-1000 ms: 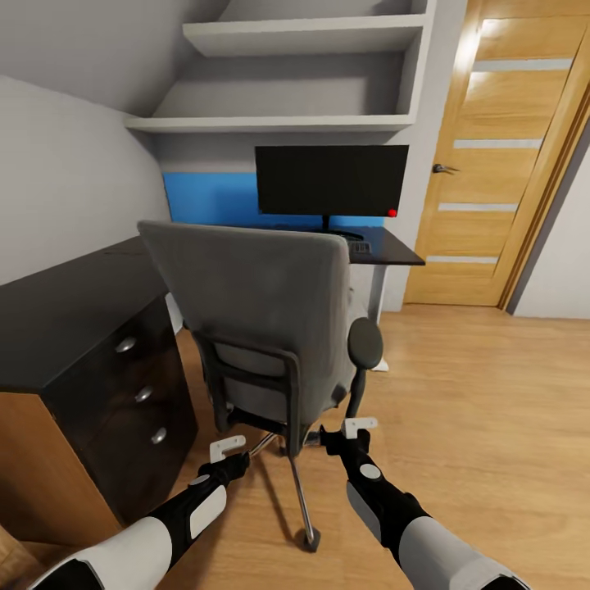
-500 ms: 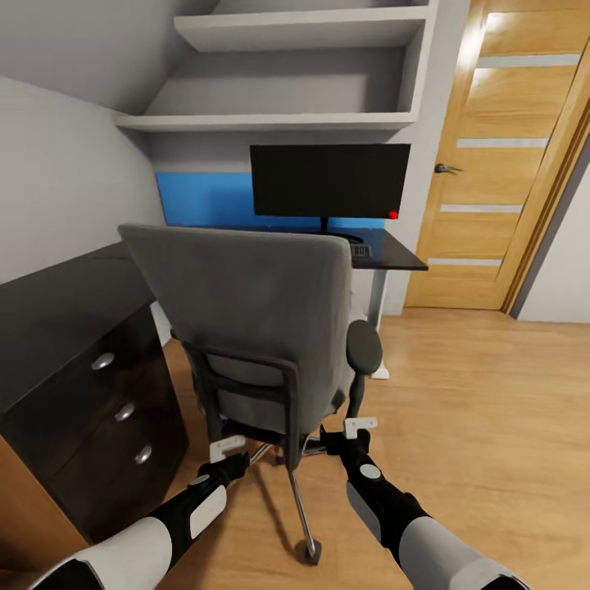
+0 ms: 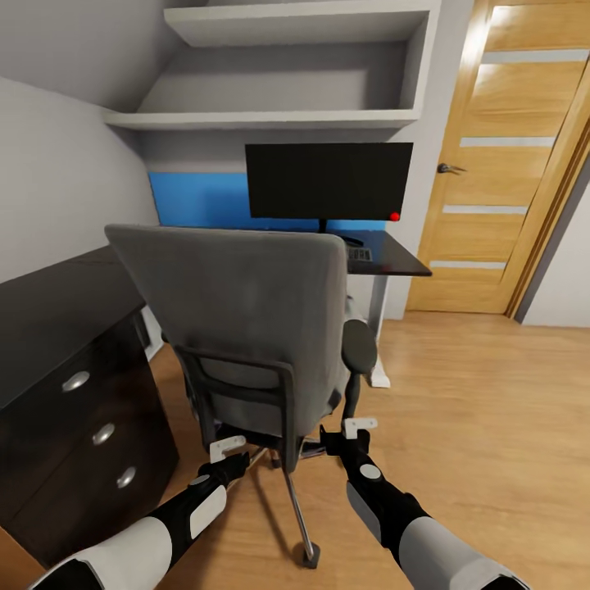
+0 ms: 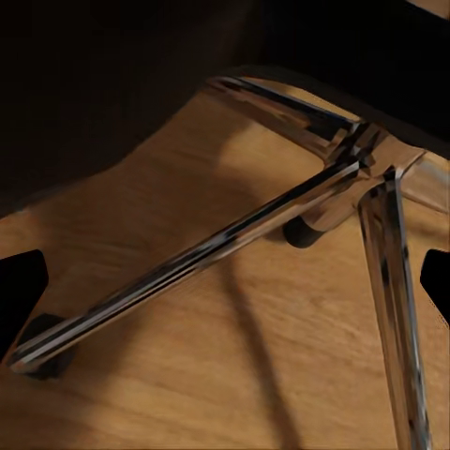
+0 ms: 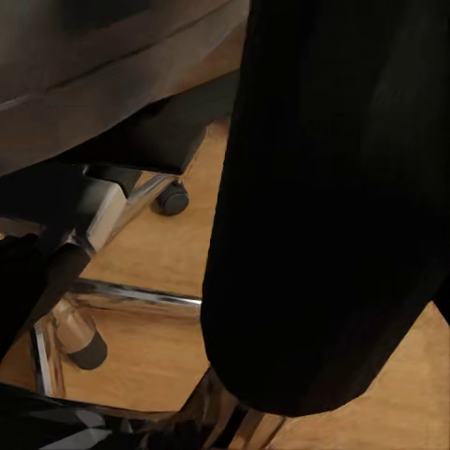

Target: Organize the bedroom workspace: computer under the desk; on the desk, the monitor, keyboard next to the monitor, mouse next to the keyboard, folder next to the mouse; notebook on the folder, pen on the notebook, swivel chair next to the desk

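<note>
Up close, we face the swivel chair [image 3: 246,319] — its back towards us, the monitor [image 3: 329,181] on the desk [image 3: 393,254] beyond. Our left gripper [image 3: 227,447] and right gripper [image 3: 359,425] hover low, holding nothing — how wide they gape, we cannot tell.

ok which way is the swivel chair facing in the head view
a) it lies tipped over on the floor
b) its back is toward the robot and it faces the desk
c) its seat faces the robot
b: the swivel chair stands upright with its grey backrest toward the camera, and the monitor on the desk is beyond it.
</note>
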Robot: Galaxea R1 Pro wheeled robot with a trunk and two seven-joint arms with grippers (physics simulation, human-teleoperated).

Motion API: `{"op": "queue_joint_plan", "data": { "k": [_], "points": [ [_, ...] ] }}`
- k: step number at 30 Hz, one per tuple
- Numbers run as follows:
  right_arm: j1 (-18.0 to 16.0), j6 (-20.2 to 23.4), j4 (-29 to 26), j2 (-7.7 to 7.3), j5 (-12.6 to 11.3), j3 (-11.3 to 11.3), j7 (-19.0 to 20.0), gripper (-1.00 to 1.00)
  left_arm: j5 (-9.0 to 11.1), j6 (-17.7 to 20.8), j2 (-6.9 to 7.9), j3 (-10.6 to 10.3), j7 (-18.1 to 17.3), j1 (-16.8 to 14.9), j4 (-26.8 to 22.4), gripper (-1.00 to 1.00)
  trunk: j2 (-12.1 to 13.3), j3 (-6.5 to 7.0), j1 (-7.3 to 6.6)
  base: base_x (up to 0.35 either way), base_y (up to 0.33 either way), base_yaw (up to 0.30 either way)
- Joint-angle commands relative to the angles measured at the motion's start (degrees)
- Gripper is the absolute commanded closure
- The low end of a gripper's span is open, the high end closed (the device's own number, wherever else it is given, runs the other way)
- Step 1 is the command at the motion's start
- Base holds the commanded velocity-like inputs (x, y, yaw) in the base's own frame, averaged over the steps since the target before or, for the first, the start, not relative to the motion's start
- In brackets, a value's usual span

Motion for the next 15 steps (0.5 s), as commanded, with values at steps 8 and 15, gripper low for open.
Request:
{"op": "queue_joint_plan", "data": {
  "k": [8,15],
  "points": [
    [-0.1,-1.1,1.3,-0.04,-0.6,0.5,-0.3,-1.00,0.5,-0.2,0.02,-0.5,0.4,0.0,0.0,-1.00,0.0,-0.05,0.02,0.234,-0.001,0.000],
    [-0.1,-2.3,1.6,-0.04,-0.6,0.6,-0.3,-1.00,0.5,-0.2,0.01,-0.5,0.4,0.0,0.1,-1.00,0.0,-0.05,0.02,0.258,0.000,0.000]
  ]
}}
